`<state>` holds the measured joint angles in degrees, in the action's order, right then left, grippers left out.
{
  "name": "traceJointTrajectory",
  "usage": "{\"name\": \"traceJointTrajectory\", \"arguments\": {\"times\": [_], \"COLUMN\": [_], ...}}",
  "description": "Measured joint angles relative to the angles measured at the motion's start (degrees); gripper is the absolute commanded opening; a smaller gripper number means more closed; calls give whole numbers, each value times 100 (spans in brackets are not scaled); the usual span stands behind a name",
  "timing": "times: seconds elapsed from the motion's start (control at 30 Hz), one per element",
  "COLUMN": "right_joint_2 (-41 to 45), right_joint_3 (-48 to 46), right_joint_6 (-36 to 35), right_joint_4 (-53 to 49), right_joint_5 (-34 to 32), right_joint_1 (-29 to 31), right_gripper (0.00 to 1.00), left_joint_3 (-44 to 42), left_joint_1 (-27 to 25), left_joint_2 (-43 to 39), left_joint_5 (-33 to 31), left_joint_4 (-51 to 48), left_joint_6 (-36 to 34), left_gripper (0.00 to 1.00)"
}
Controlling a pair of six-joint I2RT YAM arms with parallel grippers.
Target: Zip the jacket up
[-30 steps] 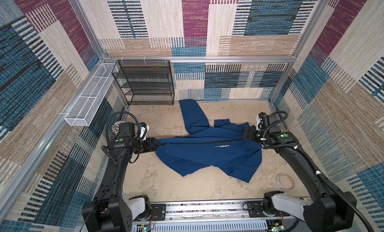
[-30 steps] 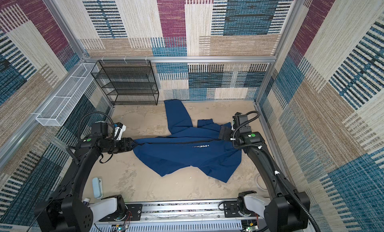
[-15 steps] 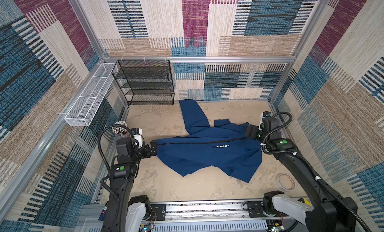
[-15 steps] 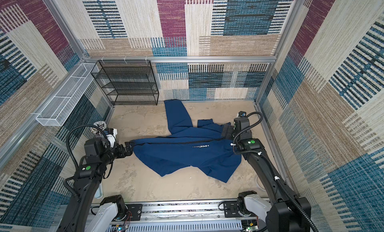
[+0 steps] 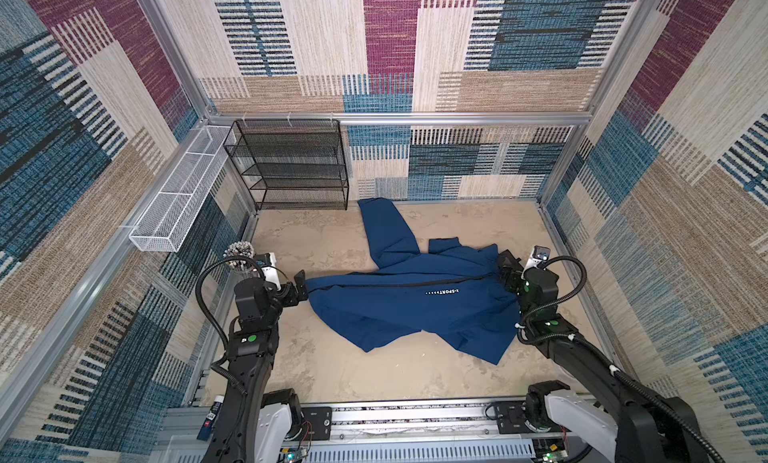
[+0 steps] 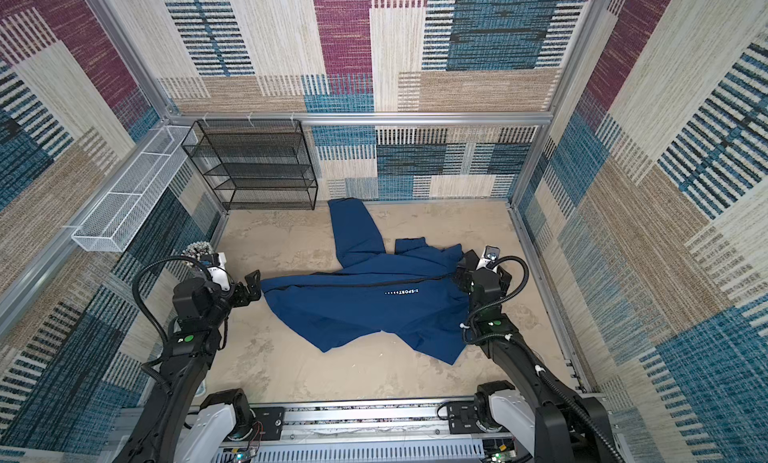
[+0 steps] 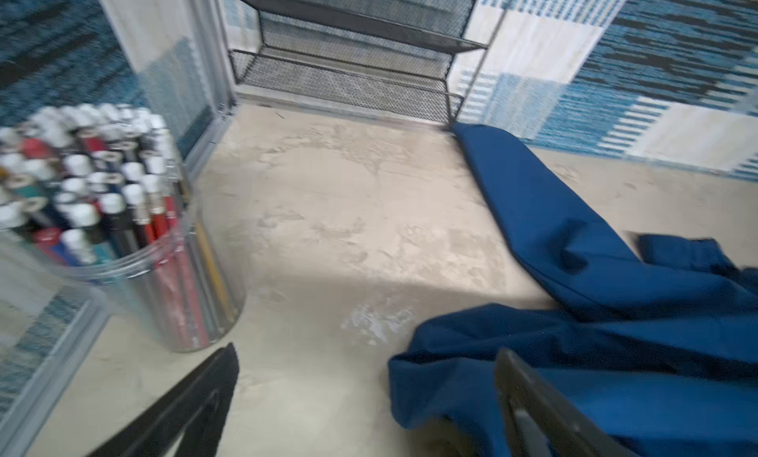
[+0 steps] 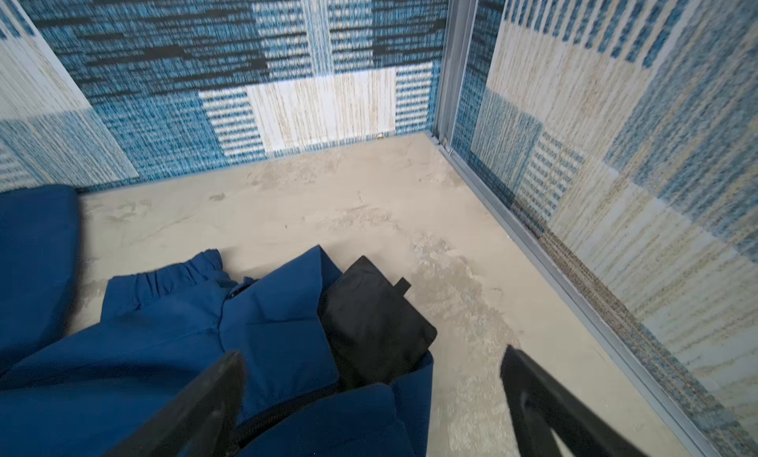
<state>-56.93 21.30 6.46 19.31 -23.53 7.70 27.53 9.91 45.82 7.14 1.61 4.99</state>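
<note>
The navy blue jacket (image 5: 407, 311) (image 6: 365, 315) lies spread flat on the floor, one sleeve stretching toward the back wall. Its black front zipper (image 5: 395, 283) runs left to right as one closed line, with white chest text just below it. My left gripper (image 5: 300, 288) (image 6: 253, 288) stands open at the jacket's left hem; in the left wrist view the hem (image 7: 451, 377) lies partly between the spread jaws (image 7: 365, 397). My right gripper (image 5: 505, 270) (image 6: 465, 267) is open over the collar end, where the black lining (image 8: 369, 319) shows ahead of the jaws (image 8: 373, 393).
A black mesh shelf (image 5: 291, 166) stands at the back left. A white wire basket (image 5: 174, 203) hangs on the left wall. A clear jar of markers (image 5: 239, 257) (image 7: 94, 213) sits close beside my left wrist. The right wall rail (image 8: 574, 295) runs near my right gripper.
My left jaws have opened wider at the hem and that wrist has turned. The right arm has shifted slightly. The jacket lies as before.
</note>
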Motion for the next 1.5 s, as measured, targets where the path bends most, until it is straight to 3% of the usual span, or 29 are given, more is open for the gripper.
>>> {"name": "traceJointTrajectory", "arguments": {"times": [0.23,0.43,0.6,0.9,1.03,1.2,1.5], "right_joint_2": [-153,-1379,-2463,-2835,-2900,-3119,-3112], "right_joint_3": [-1182,-1388,-1425,-863,-752,-973,-970], "right_joint_6": [-295,-588,-669,-756,-752,-756,-758], "right_joint_4": [2135,3842,4999,5198,5027,5174,5246], "right_joint_5": [114,361,402,1082,1447,1958,2203], "right_joint_1": [-144,-190,-256,-448,-605,-710,-728], "right_gripper": [100,100,100,100,100,100,100], "left_joint_3": [-664,-1370,-1587,-1252,-767,-745,-684], "left_joint_1": [11,15,-195,-765,-815,-761,-533], "left_joint_2": [647,1139,2011,4015,4046,4039,4041], "left_joint_5": [-111,-243,-223,-245,-271,-448,-516], "left_joint_4": [1331,2868,4063,5298,5178,4968,4800], "left_joint_6": [142,142,107,-367,-444,-470,-306], "left_gripper": [99,99,99,100,99,100,100]}}
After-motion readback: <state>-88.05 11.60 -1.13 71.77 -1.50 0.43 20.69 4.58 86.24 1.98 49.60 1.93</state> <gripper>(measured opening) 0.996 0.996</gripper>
